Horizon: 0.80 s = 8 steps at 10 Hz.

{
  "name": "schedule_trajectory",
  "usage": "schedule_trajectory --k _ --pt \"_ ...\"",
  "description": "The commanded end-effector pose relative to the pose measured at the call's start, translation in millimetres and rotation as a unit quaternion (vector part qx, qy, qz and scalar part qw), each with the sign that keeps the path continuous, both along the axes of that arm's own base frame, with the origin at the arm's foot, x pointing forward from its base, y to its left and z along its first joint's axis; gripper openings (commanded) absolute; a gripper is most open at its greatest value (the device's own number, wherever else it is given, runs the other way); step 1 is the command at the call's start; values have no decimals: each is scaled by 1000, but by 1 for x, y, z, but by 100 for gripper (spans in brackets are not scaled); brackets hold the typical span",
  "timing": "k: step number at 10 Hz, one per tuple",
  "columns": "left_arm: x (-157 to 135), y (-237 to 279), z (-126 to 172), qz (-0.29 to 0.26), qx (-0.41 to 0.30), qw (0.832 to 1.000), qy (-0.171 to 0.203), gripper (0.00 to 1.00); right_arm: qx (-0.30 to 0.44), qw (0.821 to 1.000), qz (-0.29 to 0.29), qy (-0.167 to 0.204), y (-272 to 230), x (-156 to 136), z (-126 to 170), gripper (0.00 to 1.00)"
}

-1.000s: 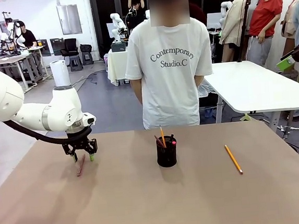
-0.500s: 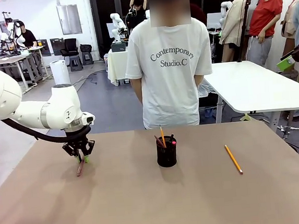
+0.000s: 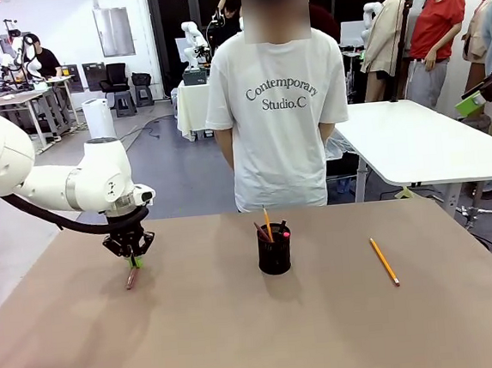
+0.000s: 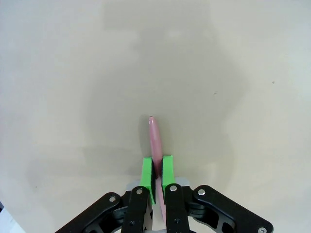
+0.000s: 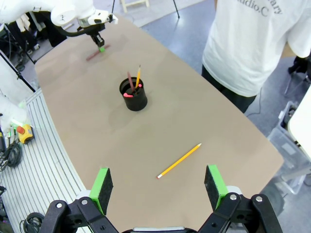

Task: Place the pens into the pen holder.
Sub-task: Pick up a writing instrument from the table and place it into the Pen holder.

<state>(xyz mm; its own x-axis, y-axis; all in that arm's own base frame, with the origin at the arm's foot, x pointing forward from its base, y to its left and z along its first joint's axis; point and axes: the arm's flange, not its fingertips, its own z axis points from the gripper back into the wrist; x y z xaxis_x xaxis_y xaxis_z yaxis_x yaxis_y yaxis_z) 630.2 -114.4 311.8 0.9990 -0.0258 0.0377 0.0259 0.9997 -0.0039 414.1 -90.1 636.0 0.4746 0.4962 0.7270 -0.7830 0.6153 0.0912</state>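
Note:
My left gripper [image 3: 133, 261] stands low over the table's left part, shut on a reddish-pink pen [image 3: 131, 279]. In the left wrist view the green pads [image 4: 147, 172] pinch that pen [image 4: 155, 137], whose free end points away just above or on the tabletop. The black mesh pen holder [image 3: 275, 255] stands at the table's middle and holds a yellow-orange pen [image 3: 268, 224], a reddish-brown one and a black one with a pink tip. A yellow pencil [image 3: 385, 261] lies flat to the right. My right gripper [image 5: 158, 182] hangs open high above the pencil [image 5: 179, 160] and the holder [image 5: 134, 98].
A person in a white T-shirt [image 3: 278, 104] stands at the far edge behind the holder, hands behind the back. The brown tabletop [image 3: 259, 338] is bare between the holder and the near edge.
My left gripper's fingers, spread around the reddish-pink pen a second ago, have closed on it. The holder and the yellow pencil have not moved.

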Motion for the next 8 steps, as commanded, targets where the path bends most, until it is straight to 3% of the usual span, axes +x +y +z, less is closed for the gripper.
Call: schedule_trajectory --k 1,2,5,6,8 --pt "-11 4 9 -33 -63 997 1 0 1 1000 2 -1 0 0 1 100" --pt "-14 5 16 -48 -100 994 7 0 1 1000 2 -1 0 0 1 100" --pt "-34 -1 56 -117 -175 977 -37 0 1 1000 2 -1 0 0 1 100" --pt "-41 -2 69 -145 -210 965 -53 0 1 1000 2 -1 0 0 1 100" --pt "-50 -9 85 -202 -310 925 -87 0 1 1000 2 -1 0 0 1 100"
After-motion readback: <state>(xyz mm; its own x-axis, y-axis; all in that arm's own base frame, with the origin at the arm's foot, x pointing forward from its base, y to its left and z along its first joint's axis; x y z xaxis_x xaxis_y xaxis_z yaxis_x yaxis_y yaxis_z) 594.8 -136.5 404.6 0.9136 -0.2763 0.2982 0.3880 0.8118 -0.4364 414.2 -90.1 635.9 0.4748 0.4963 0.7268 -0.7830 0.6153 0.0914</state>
